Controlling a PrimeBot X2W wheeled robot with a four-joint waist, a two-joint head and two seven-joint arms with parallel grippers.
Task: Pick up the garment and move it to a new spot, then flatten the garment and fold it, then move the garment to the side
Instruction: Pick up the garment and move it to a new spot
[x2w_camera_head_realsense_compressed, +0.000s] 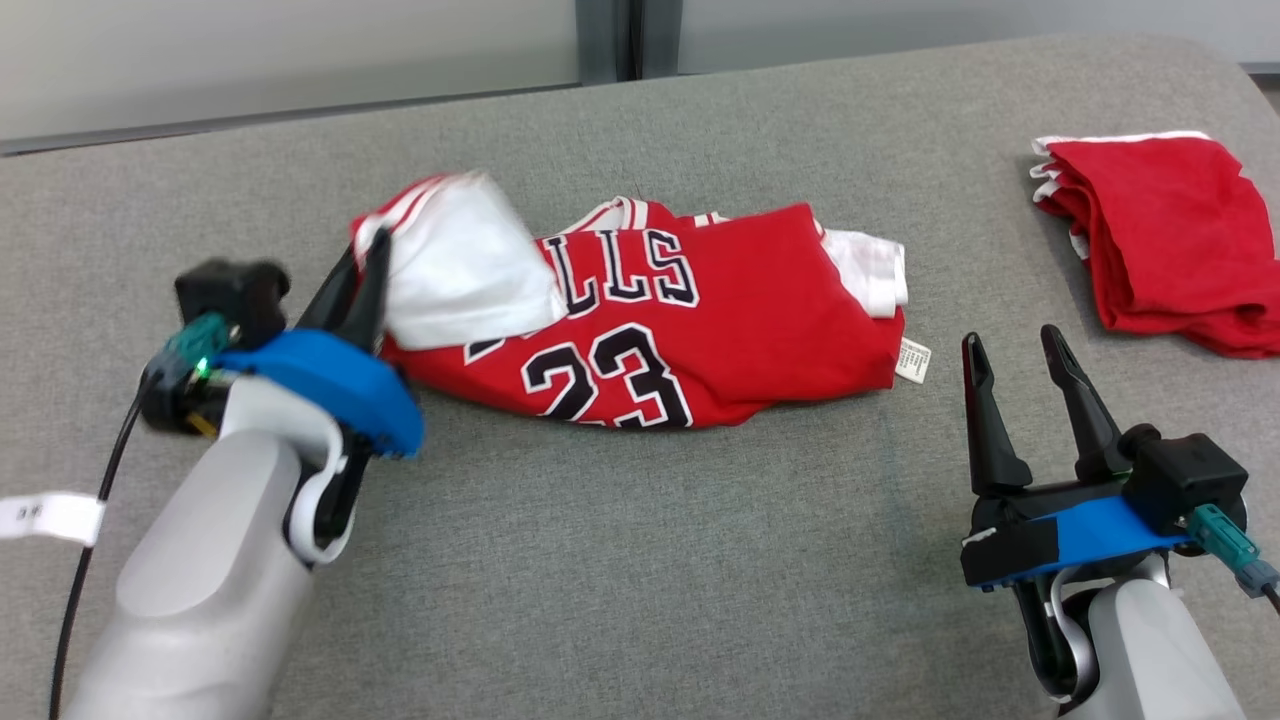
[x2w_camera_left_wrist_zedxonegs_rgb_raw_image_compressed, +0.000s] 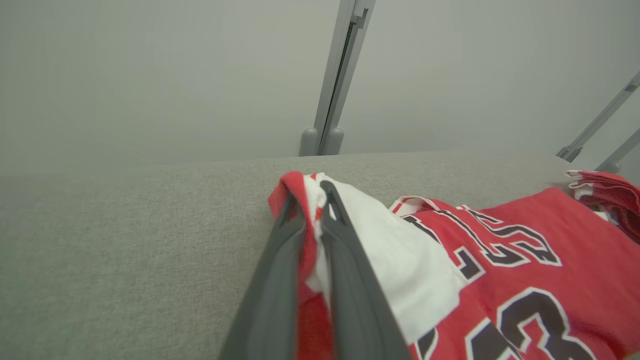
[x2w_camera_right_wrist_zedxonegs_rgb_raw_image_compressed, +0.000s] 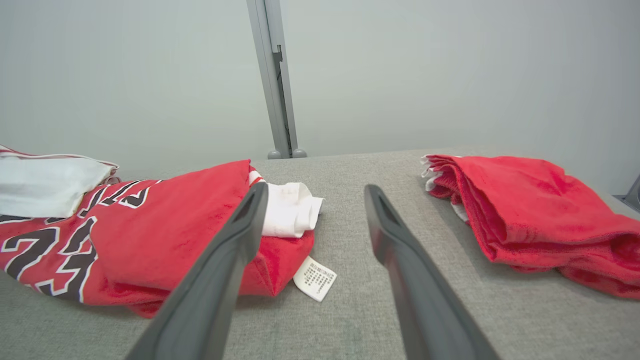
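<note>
The garment (x2w_camera_head_realsense_compressed: 700, 320) is a red basketball jersey with black number 23, lying crumpled across the middle of the grey padded surface, its white lining turned out at the left end. My left gripper (x2w_camera_head_realsense_compressed: 362, 262) is shut on that left edge; in the left wrist view its gripper (x2w_camera_left_wrist_zedxonegs_rgb_raw_image_compressed: 312, 197) pinches a fold of the garment (x2w_camera_left_wrist_zedxonegs_rgb_raw_image_compressed: 525, 260), red and white cloth between the two fingers. My right gripper (x2w_camera_head_realsense_compressed: 1012, 342) stands open just right of the jersey's hem and white label, holding nothing. In the right wrist view the gripper (x2w_camera_right_wrist_zedxonegs_rgb_raw_image_compressed: 314, 192) points past the garment (x2w_camera_right_wrist_zedxonegs_rgb_raw_image_compressed: 165, 225).
A second red cloth (x2w_camera_head_realsense_compressed: 1170, 235), folded, lies at the far right of the surface and shows as the red cloth (x2w_camera_right_wrist_zedxonegs_rgb_raw_image_compressed: 530, 210) in the right wrist view. The grey surface (x2w_camera_head_realsense_compressed: 640, 560) stretches bare in front. A pale wall with a vertical post stands behind.
</note>
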